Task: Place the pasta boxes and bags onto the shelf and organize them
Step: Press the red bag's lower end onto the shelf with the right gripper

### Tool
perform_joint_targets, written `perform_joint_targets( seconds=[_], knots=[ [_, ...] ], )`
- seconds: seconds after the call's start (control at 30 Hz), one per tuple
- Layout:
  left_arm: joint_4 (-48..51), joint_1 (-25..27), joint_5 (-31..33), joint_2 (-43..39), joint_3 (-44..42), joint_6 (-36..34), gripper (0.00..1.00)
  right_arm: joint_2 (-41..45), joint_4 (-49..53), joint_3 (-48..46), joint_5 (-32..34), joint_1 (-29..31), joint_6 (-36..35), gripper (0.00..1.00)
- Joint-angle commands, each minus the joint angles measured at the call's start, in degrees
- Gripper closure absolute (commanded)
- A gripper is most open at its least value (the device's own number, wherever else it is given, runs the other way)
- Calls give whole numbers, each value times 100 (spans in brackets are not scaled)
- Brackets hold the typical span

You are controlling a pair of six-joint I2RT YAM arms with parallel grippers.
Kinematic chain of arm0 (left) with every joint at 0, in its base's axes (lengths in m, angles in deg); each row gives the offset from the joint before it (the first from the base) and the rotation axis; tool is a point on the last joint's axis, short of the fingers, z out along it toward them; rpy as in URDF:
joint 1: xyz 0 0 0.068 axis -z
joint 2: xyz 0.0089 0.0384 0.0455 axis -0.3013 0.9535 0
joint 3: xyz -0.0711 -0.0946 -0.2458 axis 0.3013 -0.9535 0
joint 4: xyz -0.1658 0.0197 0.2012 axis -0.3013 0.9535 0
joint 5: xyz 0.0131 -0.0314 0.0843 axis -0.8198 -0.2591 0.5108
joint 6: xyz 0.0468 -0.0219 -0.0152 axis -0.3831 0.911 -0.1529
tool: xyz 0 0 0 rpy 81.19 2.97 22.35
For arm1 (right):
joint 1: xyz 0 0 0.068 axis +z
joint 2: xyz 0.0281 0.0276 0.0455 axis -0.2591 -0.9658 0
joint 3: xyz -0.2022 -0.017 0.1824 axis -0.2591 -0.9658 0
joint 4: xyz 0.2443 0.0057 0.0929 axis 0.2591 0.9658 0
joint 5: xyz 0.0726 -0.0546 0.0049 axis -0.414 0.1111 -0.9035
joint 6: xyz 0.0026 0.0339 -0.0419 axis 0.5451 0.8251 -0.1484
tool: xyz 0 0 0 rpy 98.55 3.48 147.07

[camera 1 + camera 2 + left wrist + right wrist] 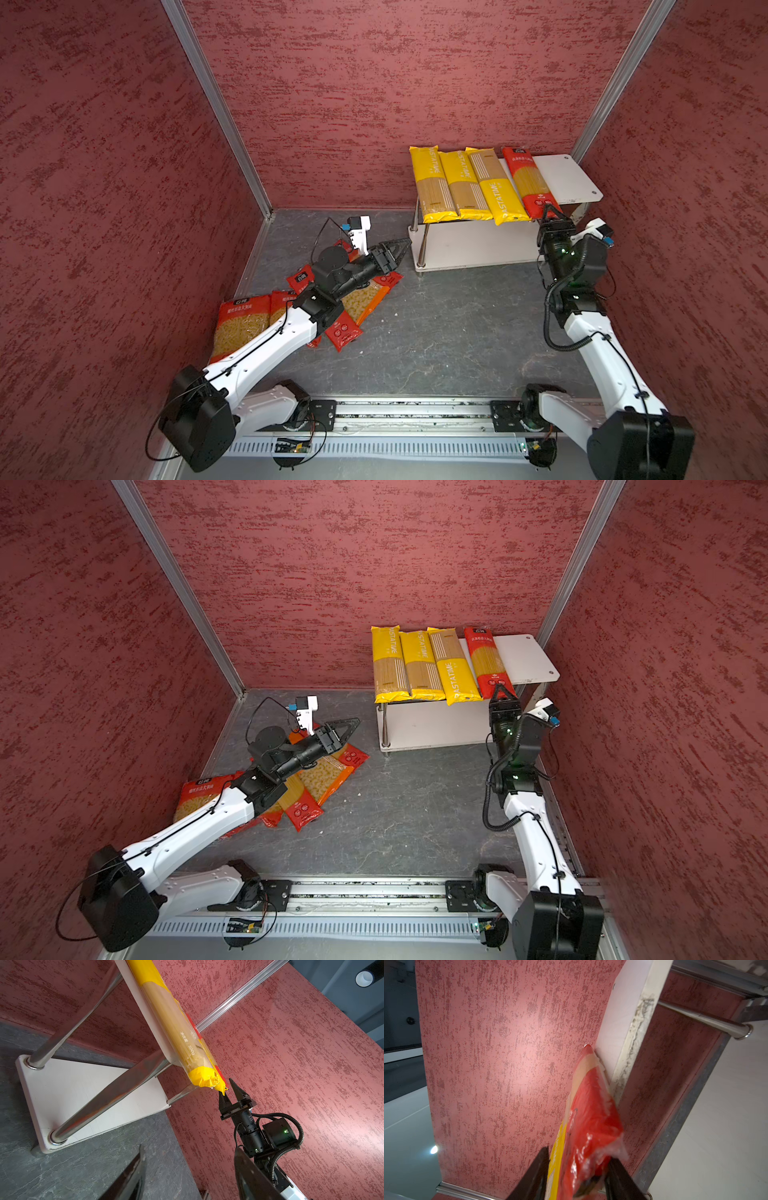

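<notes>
Right gripper (pixel 549 210) loose around red pack (pixel 525 178); overhangs shelf's (pixel 565 178) 6 o'clock edge, could snag and slide off; left gripper (pixel 405 244) open.

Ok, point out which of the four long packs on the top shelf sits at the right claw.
The red pack, rightmost in the row; its near end lies between the tips of the right claw. The three yellow packs lie further left.
</notes>
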Motion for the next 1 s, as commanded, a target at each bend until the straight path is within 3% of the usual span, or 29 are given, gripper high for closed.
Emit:
perform_joint_targets(
  seconds=[0.0, 0.33, 0.97],
  knots=[
    [82, 33, 76, -86, -82, -152, 34, -68, 26, 200, -259, -72, 107, 64],
    [57, 50, 84, -89, -130, -147, 34, -457, -71, 754, -746, -71, -303, 85],
    [147, 58, 111, -138, -166, -193, 34, -433, 61, 698, -1483, -481, -238, 92]
  ],
)
